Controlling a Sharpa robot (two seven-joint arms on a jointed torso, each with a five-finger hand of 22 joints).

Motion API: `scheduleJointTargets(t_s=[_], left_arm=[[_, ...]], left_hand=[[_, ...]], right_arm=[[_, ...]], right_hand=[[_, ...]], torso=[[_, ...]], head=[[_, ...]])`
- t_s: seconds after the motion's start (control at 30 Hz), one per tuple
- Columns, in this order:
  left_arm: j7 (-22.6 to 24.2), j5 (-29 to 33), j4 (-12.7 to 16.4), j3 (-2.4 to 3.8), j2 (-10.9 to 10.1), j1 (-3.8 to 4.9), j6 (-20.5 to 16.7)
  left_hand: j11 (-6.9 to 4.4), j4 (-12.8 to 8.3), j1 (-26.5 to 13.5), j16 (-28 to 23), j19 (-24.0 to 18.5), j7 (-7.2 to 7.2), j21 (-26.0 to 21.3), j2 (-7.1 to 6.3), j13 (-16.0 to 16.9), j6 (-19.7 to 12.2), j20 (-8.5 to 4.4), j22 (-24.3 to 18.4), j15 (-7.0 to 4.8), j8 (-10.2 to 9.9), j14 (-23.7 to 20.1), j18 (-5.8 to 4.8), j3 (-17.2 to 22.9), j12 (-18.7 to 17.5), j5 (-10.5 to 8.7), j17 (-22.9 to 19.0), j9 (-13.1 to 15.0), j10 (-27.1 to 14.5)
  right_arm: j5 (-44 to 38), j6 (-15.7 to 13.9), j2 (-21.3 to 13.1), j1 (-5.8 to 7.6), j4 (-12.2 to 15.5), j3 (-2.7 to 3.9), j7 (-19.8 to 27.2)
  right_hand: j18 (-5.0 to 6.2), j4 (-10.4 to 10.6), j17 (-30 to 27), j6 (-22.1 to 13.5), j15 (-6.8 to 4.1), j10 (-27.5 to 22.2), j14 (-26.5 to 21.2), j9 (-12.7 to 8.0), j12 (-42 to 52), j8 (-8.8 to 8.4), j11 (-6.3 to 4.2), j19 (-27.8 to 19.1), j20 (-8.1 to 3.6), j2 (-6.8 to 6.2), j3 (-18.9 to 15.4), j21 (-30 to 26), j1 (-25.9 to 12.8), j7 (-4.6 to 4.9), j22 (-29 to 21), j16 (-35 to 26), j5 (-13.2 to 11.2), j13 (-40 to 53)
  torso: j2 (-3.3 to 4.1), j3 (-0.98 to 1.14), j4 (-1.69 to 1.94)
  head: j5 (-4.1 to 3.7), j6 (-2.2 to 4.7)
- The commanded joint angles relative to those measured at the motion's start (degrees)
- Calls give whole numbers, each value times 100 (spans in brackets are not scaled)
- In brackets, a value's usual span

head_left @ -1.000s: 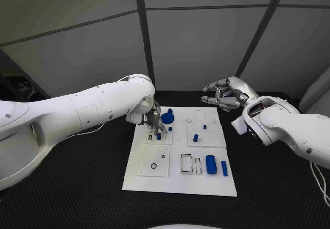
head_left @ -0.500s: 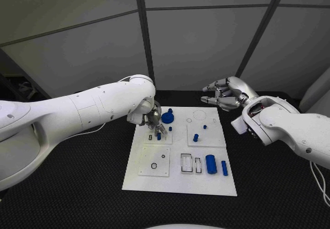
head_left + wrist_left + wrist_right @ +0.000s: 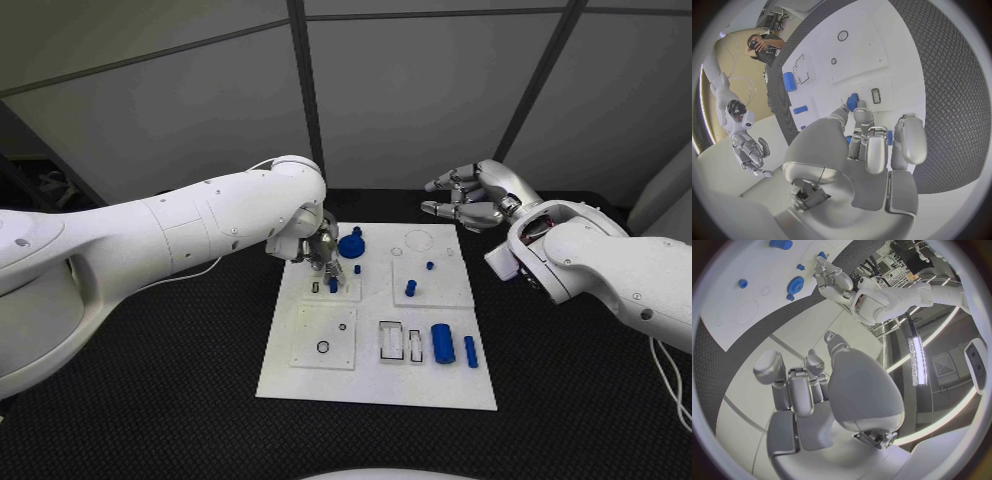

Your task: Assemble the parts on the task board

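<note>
On the black table (image 3: 173,400) lies the white task board (image 3: 378,385), with its long sides running from the near edge toward the far edge of the table. The left hand (image 3: 320,255) is over the far left corner of the board, fingers pointing down. Its fingertips (image 3: 856,102) come together narrowly on a small blue peg (image 3: 333,285) that stands beside a small dark slot (image 3: 315,287) in the board. It seems that the hand pinches this peg, but the fingers cover the contact, so I cannot tell it surely. Just beside the hand, closer to the far edge, stands a blue round knob part (image 3: 353,243).

The right hand (image 3: 472,200) is above the table past the far right corner of the board, well apart from all parts. Its fingers are curled inward and hold nothing.

In the far right part of the board there are a thin circle outline (image 3: 418,241), a small blue pin (image 3: 430,266) and a short blue peg (image 3: 410,289). Near the right edge, toward the near side, a thick blue cylinder (image 3: 443,343) lies flat, and a thin blue rod (image 3: 470,352) lies just beside it. Next to them, toward the middle of the board, are two rectangular recesses (image 3: 392,340). At the left edge, a square plate (image 3: 325,338) has a small dark ring (image 3: 322,347) on it.
</note>
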Motion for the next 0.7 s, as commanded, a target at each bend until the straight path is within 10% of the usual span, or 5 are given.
scheduleJointTargets(t_s=[0.03,0.7], left_arm=[[57,-14,2,0,9,6,-10],[105,660,429,1,-389,7,-863]], left_hand=[[-38,-89,114,-24,-15,-13,-37,19,-15,37,-30,13,-23,-30,565,43,202,-33,32,1412,-6,-2],[-61,-1019,-399,4,-1,-18,-88,-512,-186,-58,-51,80,-35,330,579,45,2916,-217,136,1444,450,86]], right_arm=[[-24,34,9,9,-4,4,12],[-25,37,-14,9,-74,4,-4]], right_hand=[[110,17,643,28,-30,21,370,-7,-18,37,-33,-29,-18,-10,-10,-22,-43,14,-8,-25,-4,2],[113,20,636,32,-32,26,369,-8,-15,44,-36,-35,-19,-4,-10,-31,-42,11,-20,-29,10,4]], torso=[[1,0,-1],[-8,0,18]], head=[[5,-9],[24,12]])
